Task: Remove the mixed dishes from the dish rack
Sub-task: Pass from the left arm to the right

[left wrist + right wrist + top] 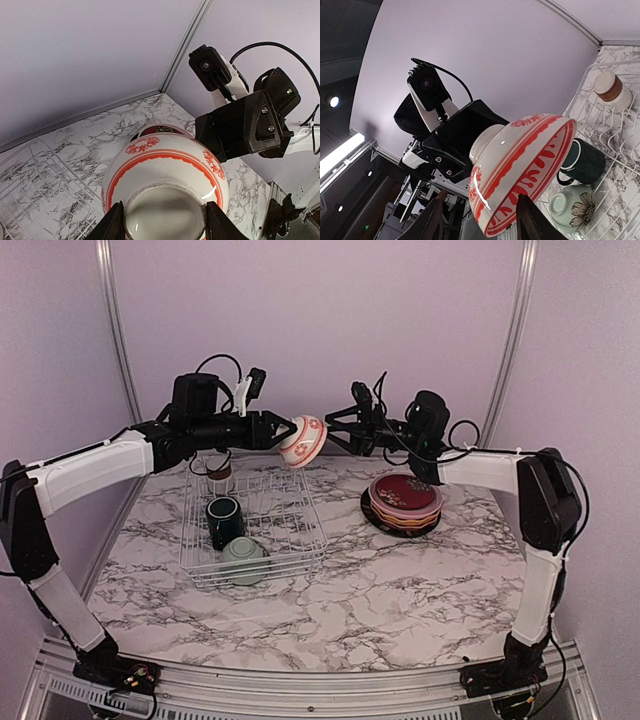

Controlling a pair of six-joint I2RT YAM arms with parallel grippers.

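Two arms reach out level above the far part of the marble-patterned tabletop [400, 590], their tips almost meeting head-on. Your left arm [95, 468] stretches to the right with its wrist horizontal. The left jaws are clamped on the foot end of a white ceramic bowl with red floral bands [303, 440], with one of the left fingers [112, 226] on each side of the base ring. You hold that bowl in the air on its side, mouth facing away from the left wrist, up by the far right corner of the white wire-grid dish rack [300, 510].

Your right arm [490, 468] comes in from the opposite side, forearm level. The right jaws stand apart just beside the bowl's rim. The right fingers [431, 220] frame the bowl in the right wrist view, but you cannot tell whether they touch it.

Inside the rack, a white cup with a brown band [219, 478] sits at the far end, a dark green mug [223, 521] just nearer, and a pale green bowl [244, 560] at the near edge. Right of the rack and apart from it, a stack of round plates [403, 505] rests on the tabletop below the right wrist. A dotted dark red plate [405, 490] is on top, a pink plate [405, 511] lies under it, and a black plate [385, 523] is at the bottom.
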